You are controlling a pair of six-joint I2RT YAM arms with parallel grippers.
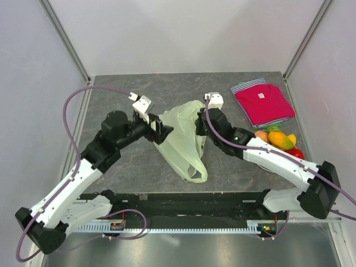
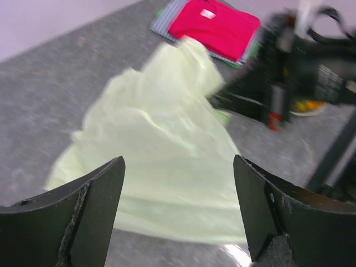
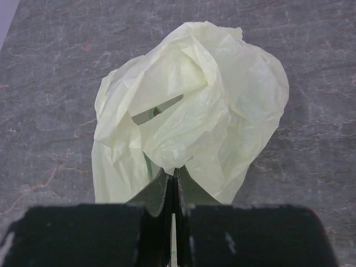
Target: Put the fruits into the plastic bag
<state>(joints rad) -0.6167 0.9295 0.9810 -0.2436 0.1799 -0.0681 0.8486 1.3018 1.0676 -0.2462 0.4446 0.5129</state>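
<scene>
Grey stone-look table [image 1: 111, 167] | bag [image 1: 186, 142]: pale green, thin, crinkled, mid-table between both arms, loop handle toward near edge | fruits [image 1: 280, 140]: orange, yellow, green and red pile at right, outside bag, near red shirt [image 1: 264, 103] | left gripper [image 1: 161, 132]: jaws wide, empty, by bag's left edge | right gripper [image 3: 172, 177]: pinched tight on bag's bunched fold

We see a grey, stone-patterned table [image 1: 128, 172] with pale veins running across it. Near its far right corner lies a folded red shirt [image 1: 263, 102] with a small pale label at the collar. Striped fabric [image 1: 248, 85] in grey, white and green shows along the shirt's far and left edges, and we cannot tell whether it is a separate piece. Plain white walls [image 1: 183, 33] enclose the table, with a metal post [image 1: 65, 39] slanting up at each far corner.
</scene>
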